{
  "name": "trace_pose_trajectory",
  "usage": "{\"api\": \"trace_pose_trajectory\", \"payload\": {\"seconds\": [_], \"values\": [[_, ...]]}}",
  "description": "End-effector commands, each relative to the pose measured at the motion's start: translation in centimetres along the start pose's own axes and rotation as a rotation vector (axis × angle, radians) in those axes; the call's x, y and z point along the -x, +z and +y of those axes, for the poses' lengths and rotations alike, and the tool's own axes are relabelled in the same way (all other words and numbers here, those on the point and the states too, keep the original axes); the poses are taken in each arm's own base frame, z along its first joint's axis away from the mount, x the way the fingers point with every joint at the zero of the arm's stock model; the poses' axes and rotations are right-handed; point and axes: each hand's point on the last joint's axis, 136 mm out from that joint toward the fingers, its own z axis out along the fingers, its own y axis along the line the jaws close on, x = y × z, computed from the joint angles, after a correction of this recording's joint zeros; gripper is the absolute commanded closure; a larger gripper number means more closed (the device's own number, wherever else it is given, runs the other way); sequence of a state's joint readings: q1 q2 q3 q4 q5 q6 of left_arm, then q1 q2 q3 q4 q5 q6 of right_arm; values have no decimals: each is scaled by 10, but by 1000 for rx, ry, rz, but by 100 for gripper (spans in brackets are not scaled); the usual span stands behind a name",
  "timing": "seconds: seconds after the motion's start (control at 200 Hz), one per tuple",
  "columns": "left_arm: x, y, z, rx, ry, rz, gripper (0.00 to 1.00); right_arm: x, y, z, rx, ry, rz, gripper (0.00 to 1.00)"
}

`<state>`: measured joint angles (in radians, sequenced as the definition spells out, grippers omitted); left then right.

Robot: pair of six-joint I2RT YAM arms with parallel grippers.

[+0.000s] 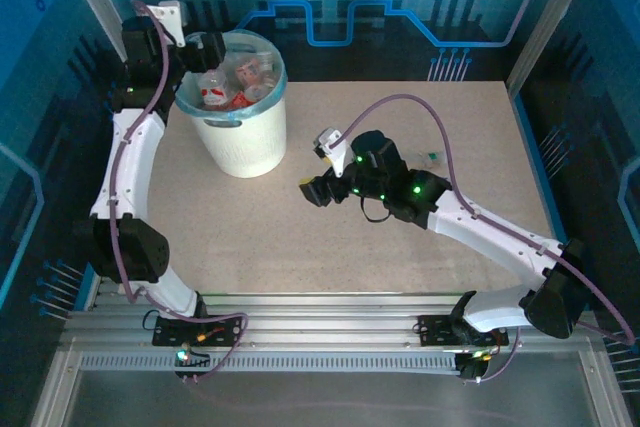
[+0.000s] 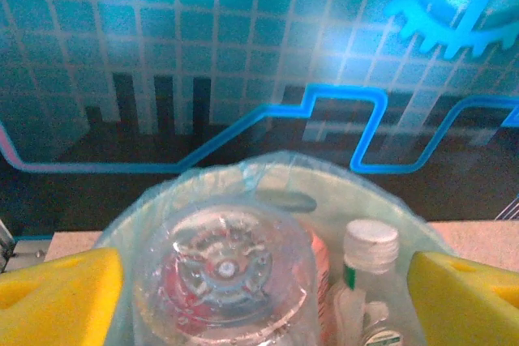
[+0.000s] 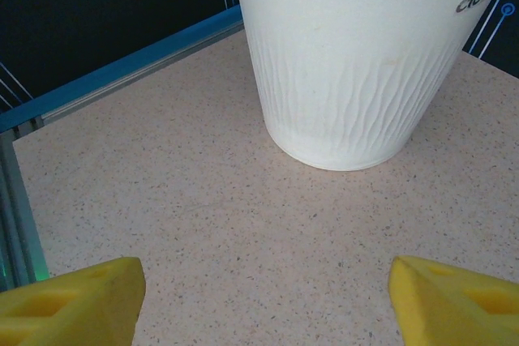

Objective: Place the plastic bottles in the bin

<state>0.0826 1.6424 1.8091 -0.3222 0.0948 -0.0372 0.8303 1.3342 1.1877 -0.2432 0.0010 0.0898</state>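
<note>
The white bin [image 1: 245,142], lined with a light-blue bag, stands at the back left of the table and holds several plastic bottles [image 1: 238,82] with red labels. My left gripper [image 1: 200,50] hovers over the bin's left rim. In the left wrist view my left gripper [image 2: 263,301] is open, its yellow fingers wide apart. Between them a clear bottle [image 2: 223,269] shows base-on inside the bag [image 2: 268,174], close to the left finger and well clear of the right one. A white-capped bottle [image 2: 369,249] lies beside it. My right gripper [image 1: 310,190] is open and empty, facing the bin [image 3: 349,62].
The beige tabletop [image 1: 400,237] stretches right of and in front of the bin. A blue metal rail [image 3: 122,79] borders the table's left edge. Purple cables loop over both arms. Metal frame rails run along the near edge.
</note>
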Motion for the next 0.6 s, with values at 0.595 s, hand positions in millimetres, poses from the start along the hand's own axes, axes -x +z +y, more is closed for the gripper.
{"api": "trace_pose_trajectory", "payload": {"seconds": [0.595], "values": [[71,1,47,168,-110,-16,35,-1,1,4,-15,-12,14,20]]}}
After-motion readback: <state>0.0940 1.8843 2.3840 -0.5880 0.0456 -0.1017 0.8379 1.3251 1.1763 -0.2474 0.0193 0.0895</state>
